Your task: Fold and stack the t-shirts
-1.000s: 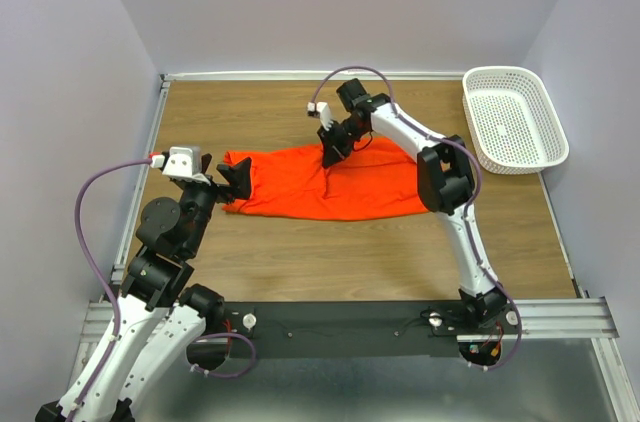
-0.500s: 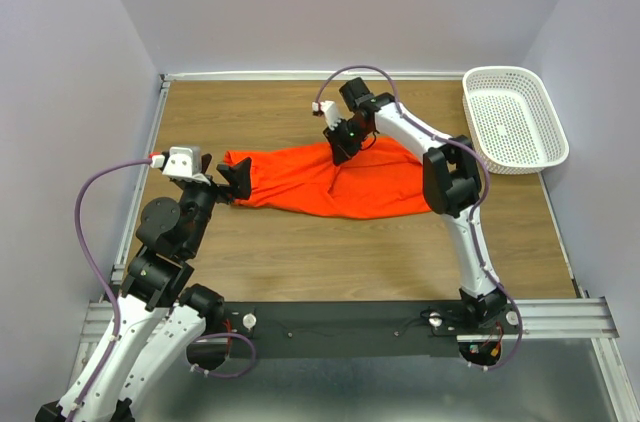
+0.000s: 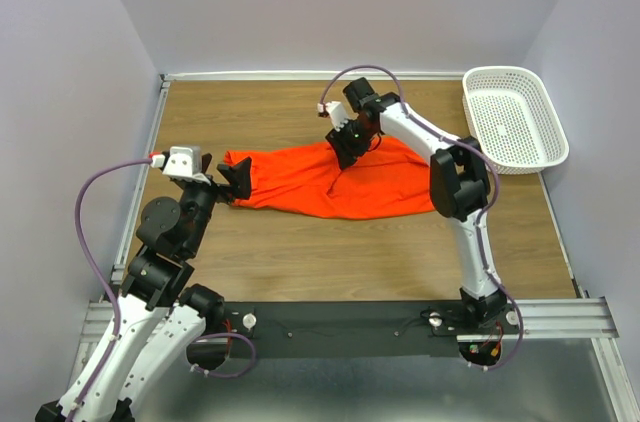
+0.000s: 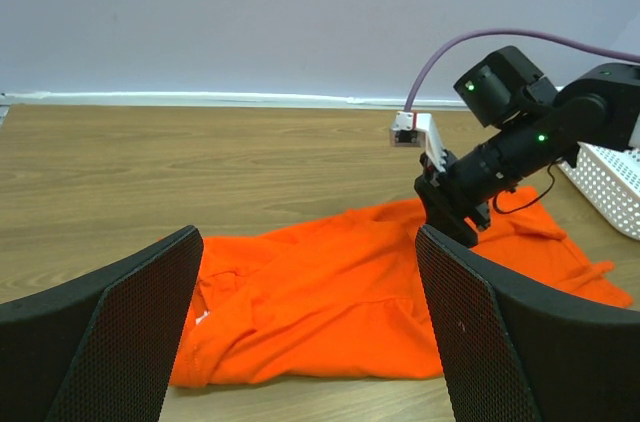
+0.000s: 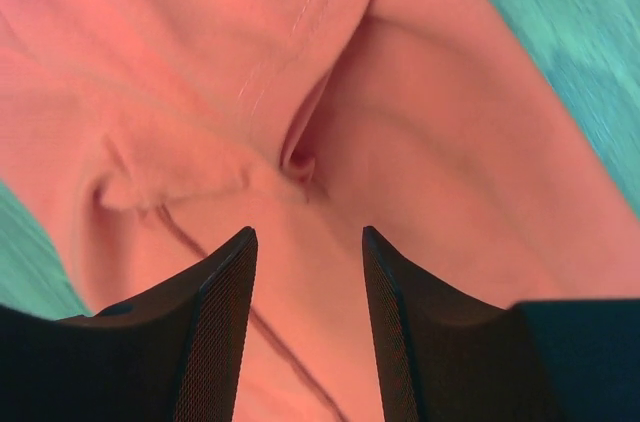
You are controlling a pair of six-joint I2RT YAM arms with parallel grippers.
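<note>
1 rumpled orange t-shirt (image 3: 292, 182) lies beneath the right gripper (image 3: 345, 154), jaws parted.

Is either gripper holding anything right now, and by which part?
Nothing is held: the left gripper and the right gripper both stand open, the right over the orange-red t-shirt.

Bare table (image 3: 300, 252) runs in front of the t-shirt (image 3: 300, 187) and behind it to the back wall (image 3: 340, 2). The right arm (image 3: 458, 182) arches over the cloth's right half, the left gripper (image 3: 235, 180) crowds its left end, and the basket (image 3: 515, 117) fills the far right corner, seemingly apart from the cloth
</note>
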